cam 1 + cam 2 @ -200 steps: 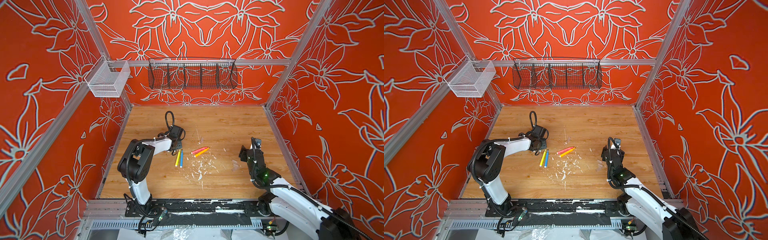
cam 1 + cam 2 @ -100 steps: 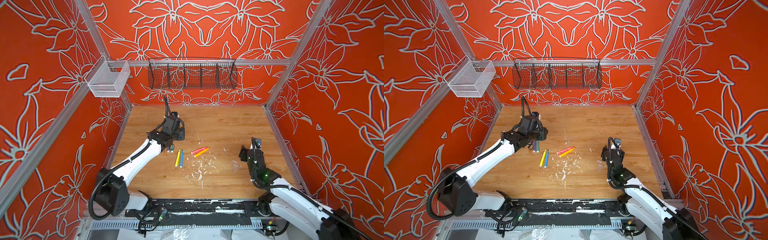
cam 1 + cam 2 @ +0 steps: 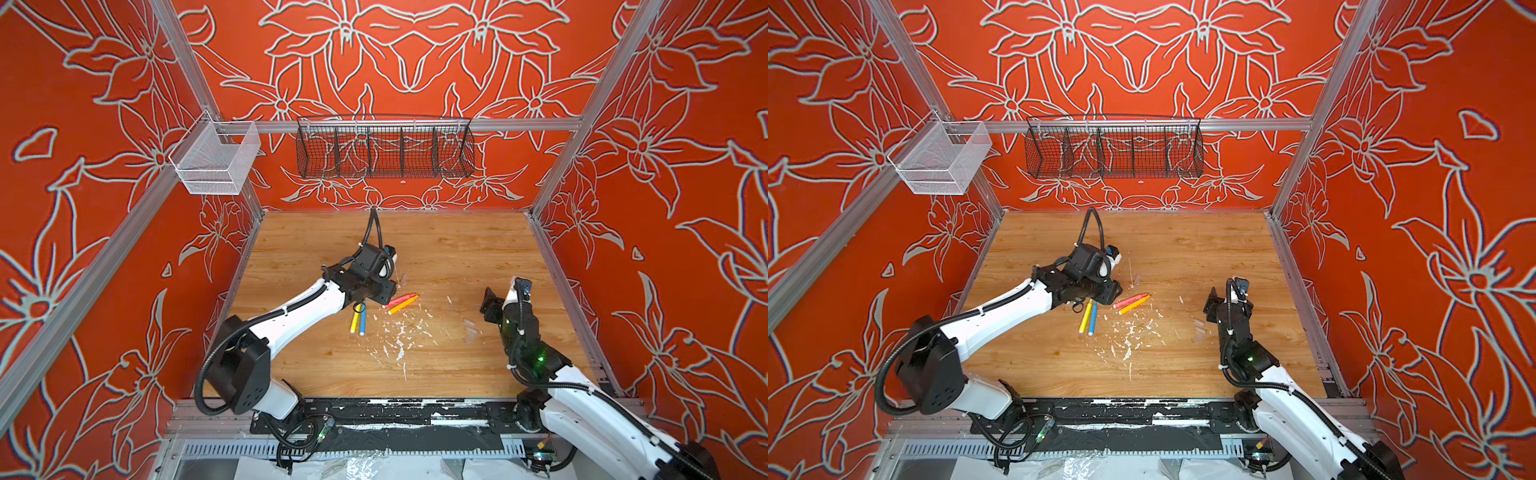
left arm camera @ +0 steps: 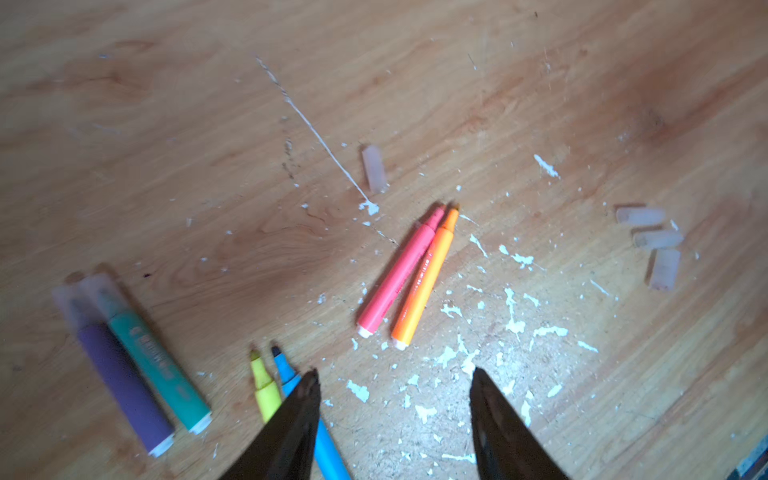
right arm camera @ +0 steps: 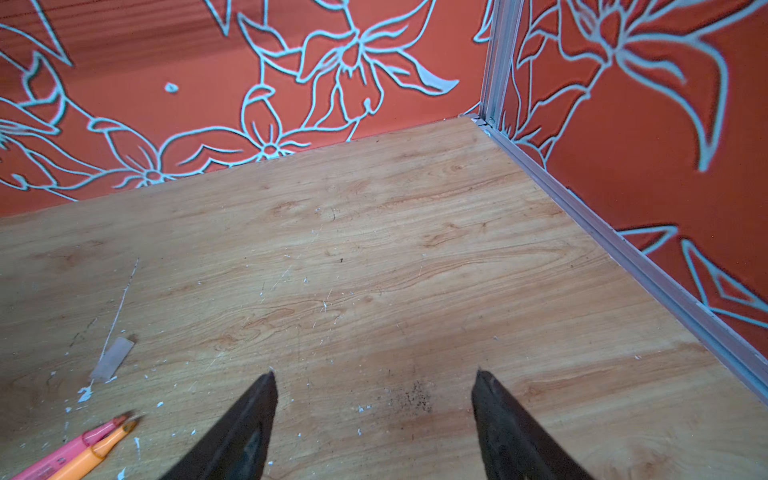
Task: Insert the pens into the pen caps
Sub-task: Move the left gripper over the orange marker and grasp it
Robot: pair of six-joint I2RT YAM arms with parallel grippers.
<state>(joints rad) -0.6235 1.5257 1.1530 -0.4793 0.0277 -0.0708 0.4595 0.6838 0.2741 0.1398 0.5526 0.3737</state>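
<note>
Left gripper (image 4: 394, 374), right gripper (image 5: 374, 372): jaws spread, empty; slim orange plastic marker pen (image 4: 424, 282), likely light, stiff, slippery: grasp mid-barrel

High stereo pair; wrists seemingly sharing pens (image 5: 89, 436)

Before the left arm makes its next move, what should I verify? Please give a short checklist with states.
1. Left gripper open, nothing between the jaws: ok.
2. Right gripper open and empty: ok.
3. Purple pen and green pen capped: ok, blurred.
4. Four loose caps for yellow pen, blue pen, pink-red pen, orange pen: ok, lone clear cap plus three clear caps.
5. Pink-red and orange pens apart: not ok, they touch.
6. Which end of each cap is open: cannot tell.
</note>
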